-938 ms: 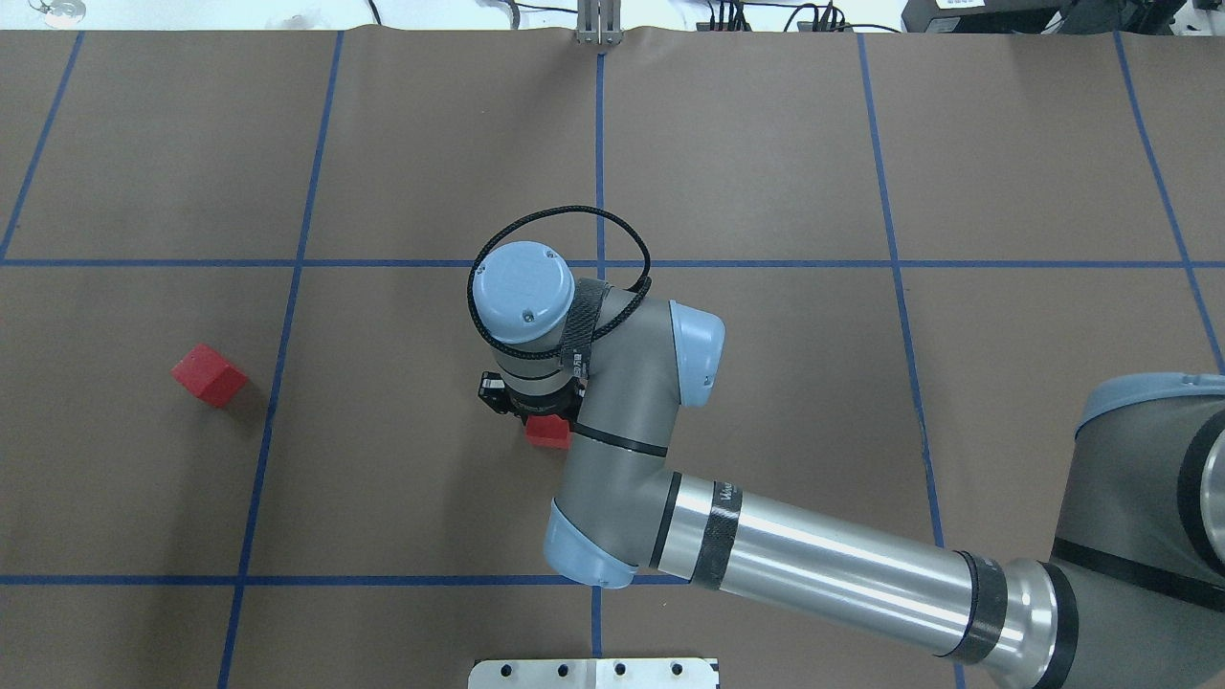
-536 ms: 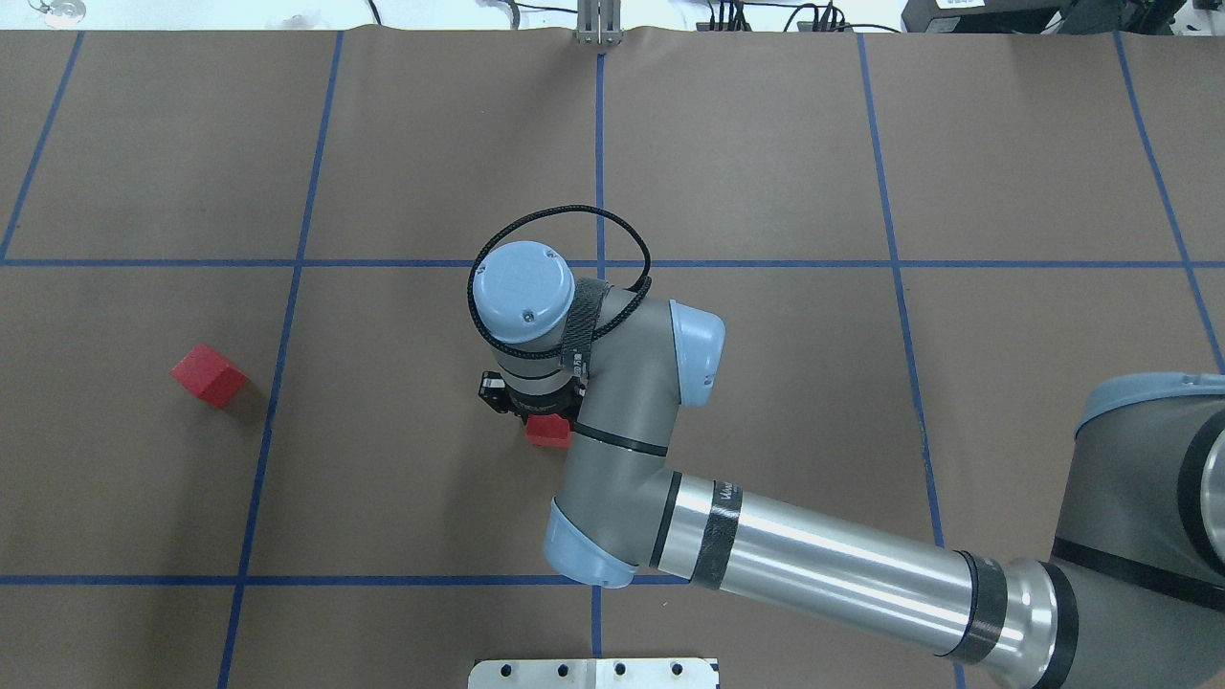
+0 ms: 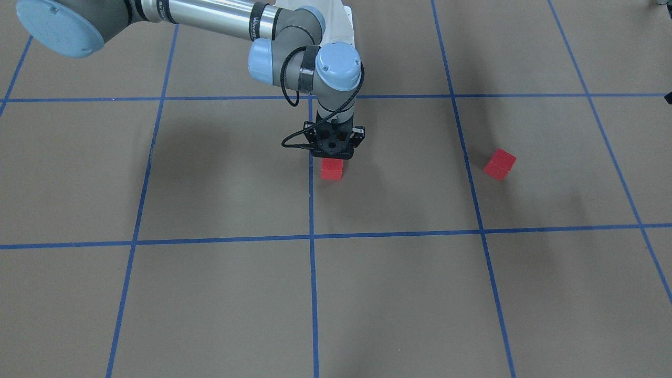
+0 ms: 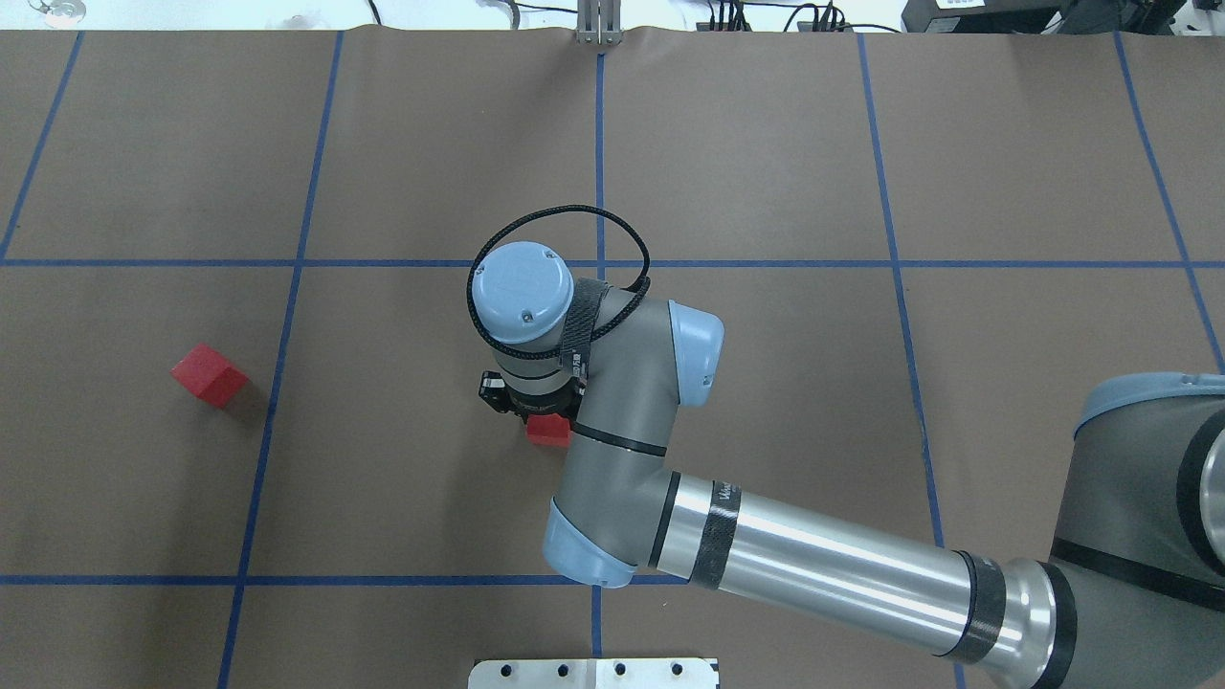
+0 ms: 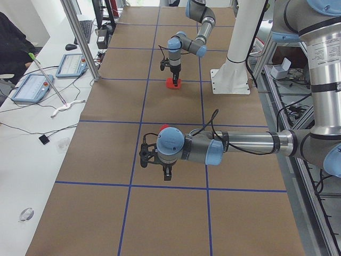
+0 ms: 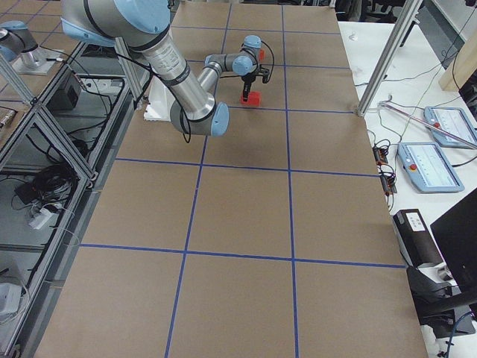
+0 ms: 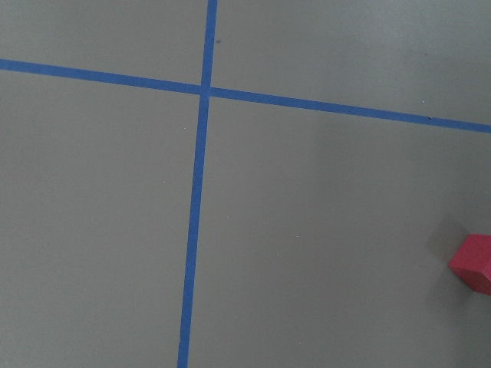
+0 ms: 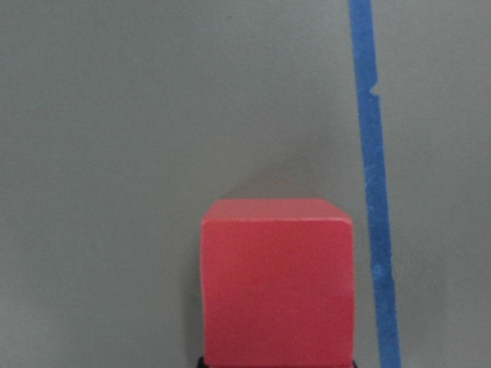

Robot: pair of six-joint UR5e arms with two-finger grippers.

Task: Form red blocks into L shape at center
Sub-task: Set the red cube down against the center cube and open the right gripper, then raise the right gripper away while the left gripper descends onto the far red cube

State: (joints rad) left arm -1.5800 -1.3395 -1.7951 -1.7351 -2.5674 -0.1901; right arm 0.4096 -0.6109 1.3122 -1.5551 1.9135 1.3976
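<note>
Risks, nearest first. Left gripper (image 5: pixel 167 174) hangs well above the table (image 5: pixel 106 213); fingers open or closed, cannot tell. Just beyond it lies a loose red block (image 4: pixel 209 375), well apart from centre (image 3: pixel 378 173); a careless sweep would knock it further. Farthest, right gripper (image 3: pixel 332 153) sits down over second block (image 3: pixel 332 169) beside the blue line (image 3: pixel 311 199); grip not visible. Lifting off crooked could drag it askew. Third block unseen.

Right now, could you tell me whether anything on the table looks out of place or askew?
One red block sits in the next square on the robot's left, turned askew to the blue lines; the other block sits square by the middle line under the right hand. Only two blocks show.
</note>
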